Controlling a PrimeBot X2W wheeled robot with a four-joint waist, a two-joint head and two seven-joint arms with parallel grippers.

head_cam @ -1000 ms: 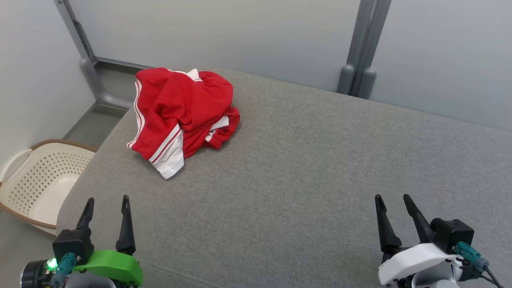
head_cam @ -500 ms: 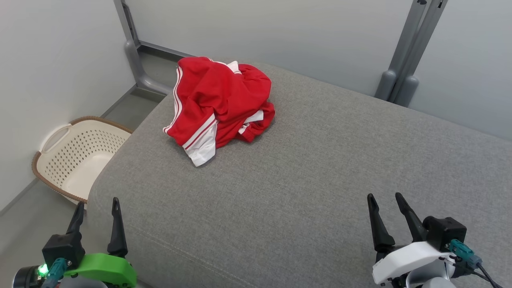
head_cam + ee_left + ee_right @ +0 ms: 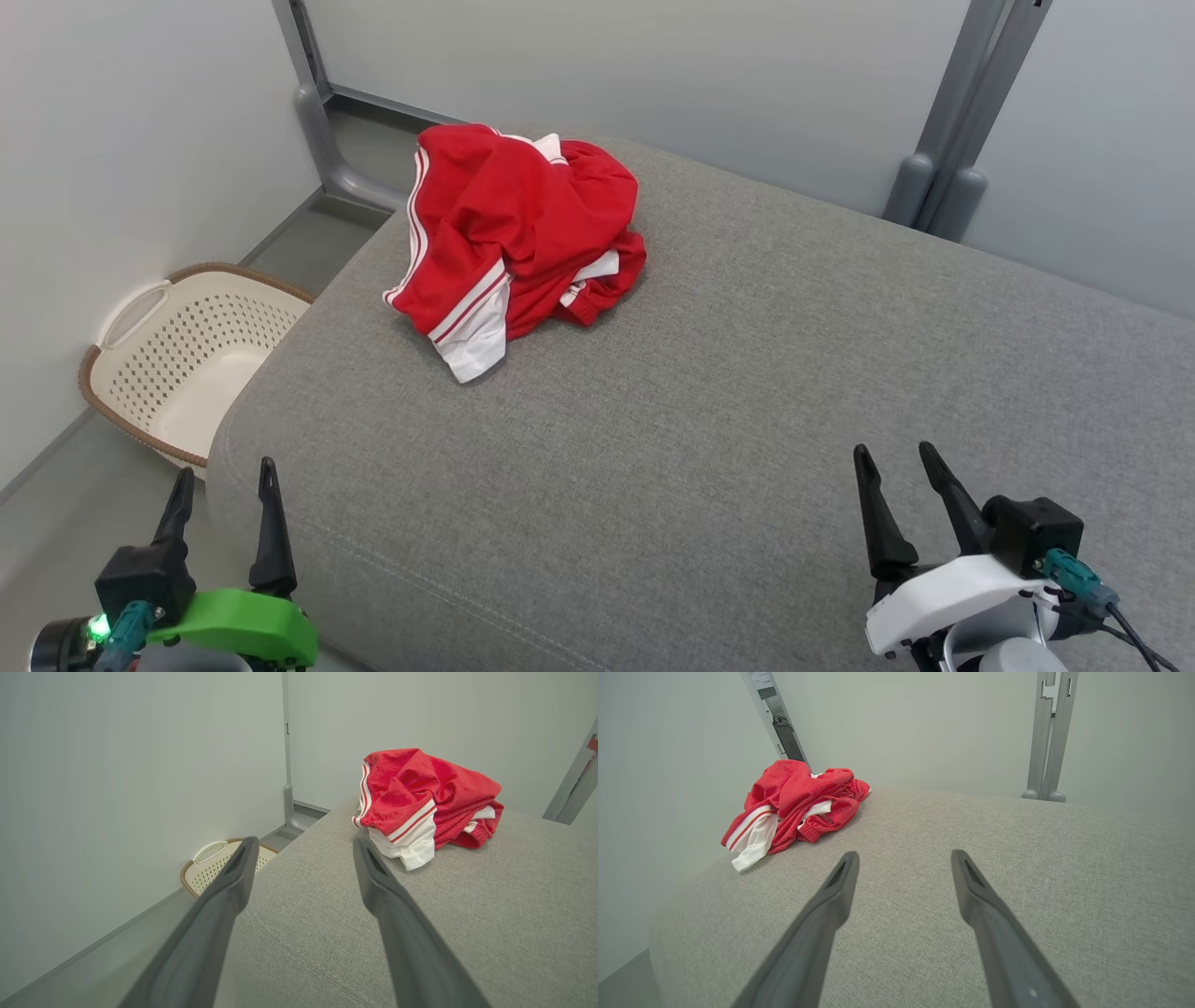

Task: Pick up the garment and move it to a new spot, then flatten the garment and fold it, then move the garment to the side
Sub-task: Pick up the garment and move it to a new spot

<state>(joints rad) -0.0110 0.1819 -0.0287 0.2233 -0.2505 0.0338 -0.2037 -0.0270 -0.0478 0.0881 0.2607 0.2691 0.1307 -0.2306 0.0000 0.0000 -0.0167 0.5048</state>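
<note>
The garment [image 3: 509,233] is a red piece with white stripes and white trim, crumpled in a heap at the far left corner of the grey cushioned surface [image 3: 747,392]. It also lies ahead and right in the left wrist view [image 3: 420,798] and far left in the right wrist view [image 3: 794,802]. My left gripper [image 3: 226,467] stands open at the near left edge of the surface, well short of the garment. My right gripper [image 3: 892,450] stands open over the near right part, nothing between its fingers.
A cream perforated laundry basket [image 3: 177,355] sits on the floor left of the surface, also in the left wrist view [image 3: 210,863]. Pale walls close in on the left and behind. Grey posts [image 3: 943,177] rise at the back right, another [image 3: 322,140] at the back left.
The head camera has turned left across the frames, so the whole picture shifted right and more of the basket shows. The garment lies as before and both grippers stay open.
</note>
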